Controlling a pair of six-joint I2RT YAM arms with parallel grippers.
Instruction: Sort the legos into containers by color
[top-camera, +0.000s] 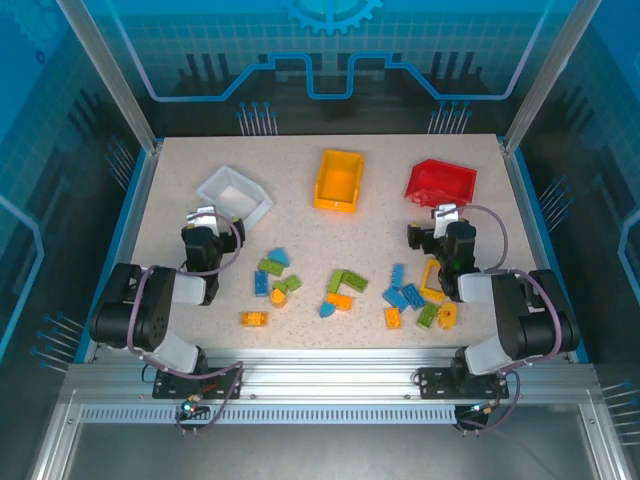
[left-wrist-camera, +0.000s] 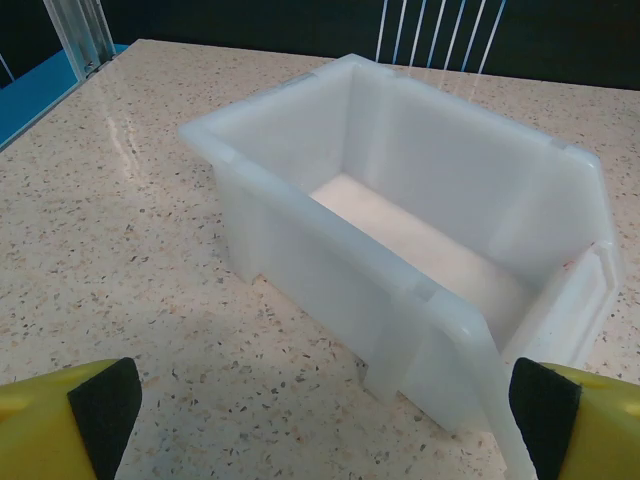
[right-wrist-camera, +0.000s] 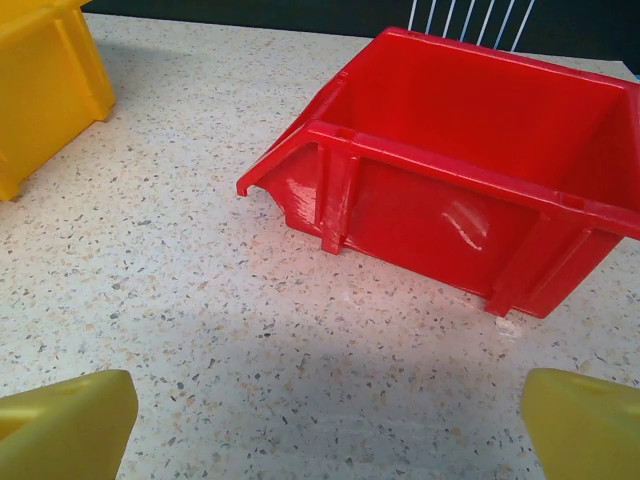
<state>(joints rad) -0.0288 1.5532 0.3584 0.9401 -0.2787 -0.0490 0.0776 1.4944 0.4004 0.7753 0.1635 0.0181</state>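
Stock: legos (top-camera: 347, 281), blue, green, orange, loose on the table (top-camera: 180, 290) between the arms; apparently none binned. Tooling: left gripper (left-wrist-camera: 320, 410), fingers spread, empty, faced the white bin (left-wrist-camera: 400, 230); right gripper (right-wrist-camera: 330, 420), spread, empty, faced the red bin (right-wrist-camera: 470, 150). Both pointed away from the bricks, which lay back toward the bases; the densest cluster (top-camera: 405, 297) lay beside the right arm (top-camera: 500, 300).

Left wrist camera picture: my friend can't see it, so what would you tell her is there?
An empty white bin sits at an angle on a speckled table, seen close up. In the bottom corners, the left gripper's two yellow fingers with black pads stand wide apart, holding nothing.
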